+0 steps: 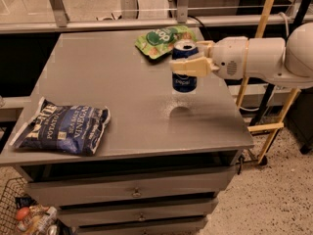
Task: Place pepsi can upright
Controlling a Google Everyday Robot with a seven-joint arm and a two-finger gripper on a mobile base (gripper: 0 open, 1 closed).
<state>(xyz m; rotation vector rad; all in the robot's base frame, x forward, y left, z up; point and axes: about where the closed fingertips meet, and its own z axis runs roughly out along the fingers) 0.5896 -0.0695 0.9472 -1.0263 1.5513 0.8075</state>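
Observation:
The pepsi can (185, 71) is a small blue can with a silver top, held upright in the air above the right part of the grey table (117, 87). Its shadow lies on the tabletop below it. My gripper (188, 58) reaches in from the right on a white arm and is shut on the can's upper half, with one tan finger (188, 66) across the front and another behind.
A dark blue chip bag (62, 128) lies at the table's front left. A green chip bag (164, 39) lies at the back, just behind the can. A wooden frame (261, 126) stands right of the table. Drawers are below; a wire basket (19, 217) sits at the lower left.

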